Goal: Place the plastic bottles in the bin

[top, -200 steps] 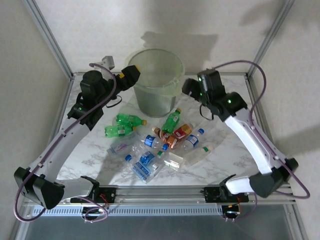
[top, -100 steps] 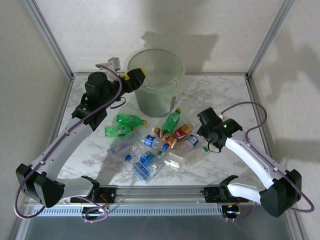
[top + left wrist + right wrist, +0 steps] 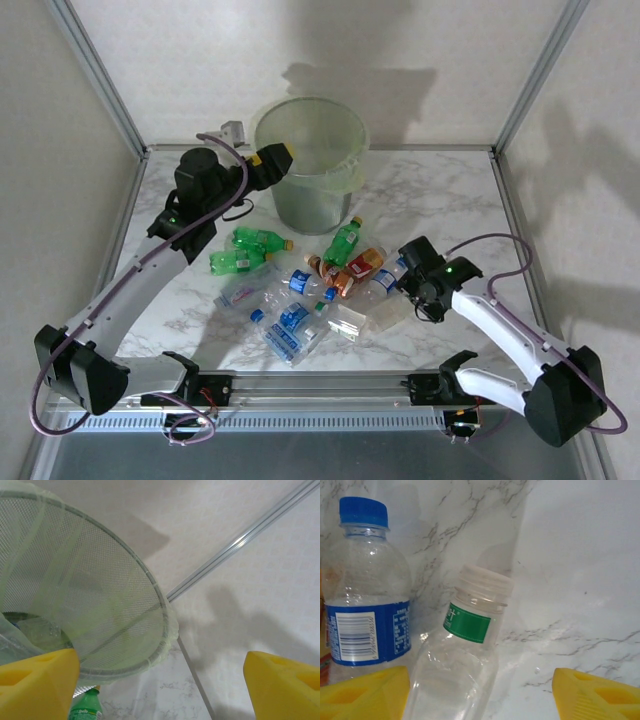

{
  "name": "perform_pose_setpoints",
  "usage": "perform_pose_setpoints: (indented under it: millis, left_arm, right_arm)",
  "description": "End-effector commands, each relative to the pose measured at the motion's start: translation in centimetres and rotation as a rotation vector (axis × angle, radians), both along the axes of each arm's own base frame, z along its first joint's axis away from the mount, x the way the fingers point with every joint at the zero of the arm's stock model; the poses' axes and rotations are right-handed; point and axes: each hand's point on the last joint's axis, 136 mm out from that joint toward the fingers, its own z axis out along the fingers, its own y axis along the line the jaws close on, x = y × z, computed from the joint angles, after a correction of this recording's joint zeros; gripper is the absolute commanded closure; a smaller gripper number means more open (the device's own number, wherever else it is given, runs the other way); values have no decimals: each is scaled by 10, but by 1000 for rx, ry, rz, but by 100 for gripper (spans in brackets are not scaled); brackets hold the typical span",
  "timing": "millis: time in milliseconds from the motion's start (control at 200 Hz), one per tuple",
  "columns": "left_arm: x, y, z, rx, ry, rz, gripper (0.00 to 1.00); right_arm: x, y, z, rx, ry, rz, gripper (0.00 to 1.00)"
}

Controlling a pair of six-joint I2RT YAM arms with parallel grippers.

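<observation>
Swung down from beside the bin (image 3: 305,200), the right gripper (image 3: 480,692) now straddles a clear green-labelled bottle (image 3: 462,650) at the right of the heaped bottles (image 3: 300,290), jaws wide, not closed. The left gripper (image 3: 160,680) hangs wide and empty at the bin's rim. The bottle looks light, thin-walled and slick, so it is best pinched across the shoulder. Its lower half is cut off.

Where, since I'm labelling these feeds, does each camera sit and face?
Top external: above, behind the bases, looking down on bin, bottles, both arms.
Left wrist: beside the rim, facing into the bin; yellow fingers at bottom corners.
Right wrist: low, facing a green-labelled bottle; yellow fingers too.
Shared: bin, in top and left wrist.
</observation>
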Motion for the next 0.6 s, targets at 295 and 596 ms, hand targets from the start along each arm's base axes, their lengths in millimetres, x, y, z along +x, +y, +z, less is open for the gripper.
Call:
perform_pose_setpoints:
  millis: [295, 596]
  left_arm:
    - [-2, -13, -7, -21, -2, -66, 18]
    - [-2, -16, -11, -20, 5, -80, 19]
  right_arm:
    - [27, -12, -32, 96, 8, -93, 30]
    - [28, -14, -53, 136, 45, -125, 33]
